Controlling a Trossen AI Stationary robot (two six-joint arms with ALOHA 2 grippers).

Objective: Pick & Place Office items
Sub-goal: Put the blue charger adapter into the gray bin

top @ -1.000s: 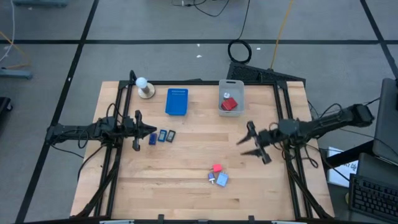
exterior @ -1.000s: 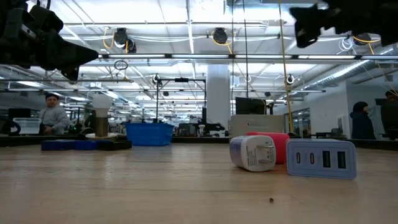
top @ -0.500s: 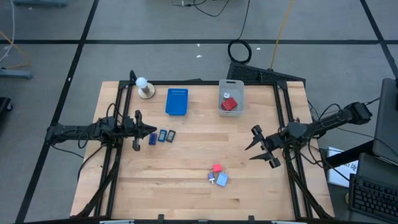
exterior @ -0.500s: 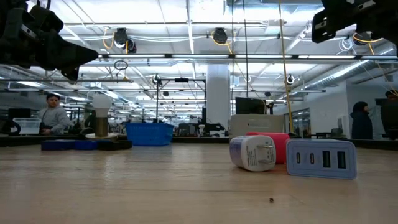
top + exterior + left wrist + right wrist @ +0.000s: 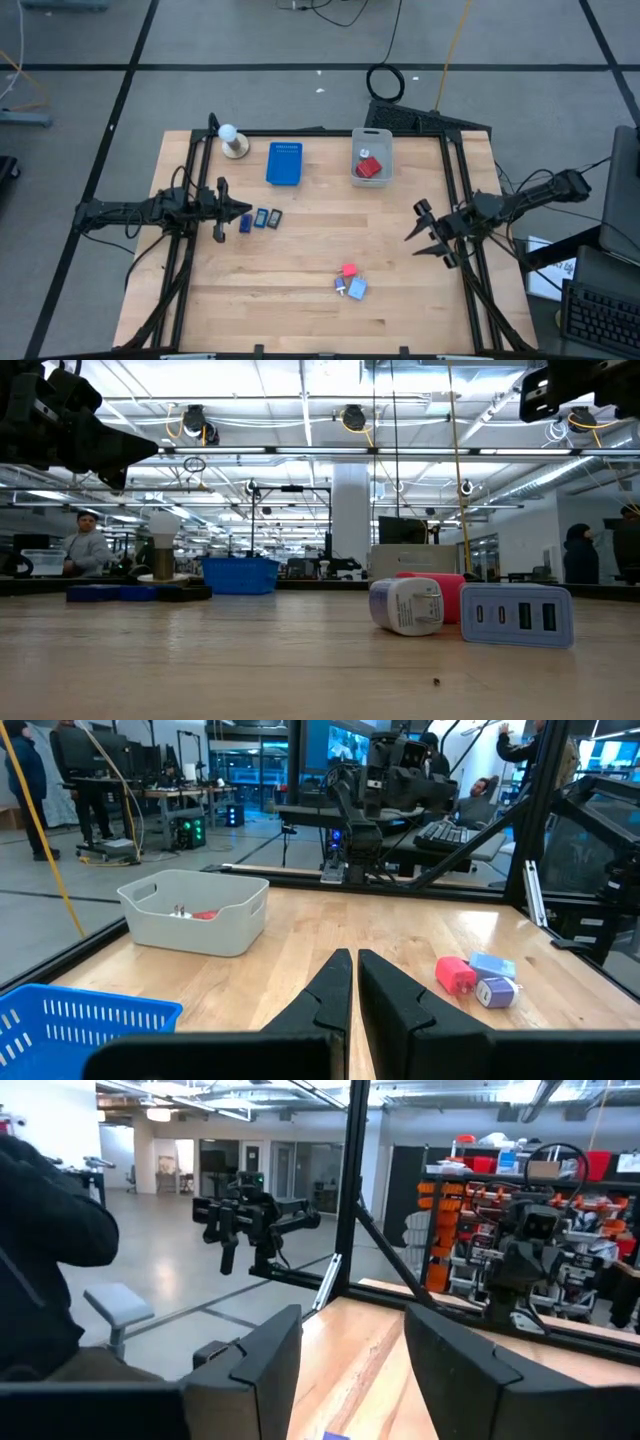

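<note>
**Right claw empty near counter's right edge, charger cluster unpicked**

Right claw (image 5: pixel 428 232) hangs above the counter (image 5: pixel 320 320) close to its right edge, fingers about half open, holding nothing. Left claw (image 5: pixel 240 211) sits near the left edge, fingers pressed almost together, nothing between them; it points at the row of three small dark-blue and grey rectangles (image 5: pixel 260 219) just beside its tips.

Items still out: red block (image 5: pixel 348 270), white plug (image 5: pixel 342 288) and light-blue charger (image 5: pixel 357 289) packed touching each other, toward the near edge, about mid-width. Well apart from the right claw, nearer the front edge and further in from the right edge. Grey bin (image 5: pixel 371 157) at the far edge already holds a red piece (image 5: pixel 369 167). Blue tray (image 5: pixel 284 164) and white ball on its base (image 5: pixel 233 142) also along the far edge.

Risks, as judged:
- cluster is tight; a wide-open claw coming down on one piece may knock or drag its neighbours
- white plug looks rounded in the low view (image 5: pixel 405 605), could roll or slip out of a pinch
- the rectangles lie flat and close together, so a grab may catch two
</note>
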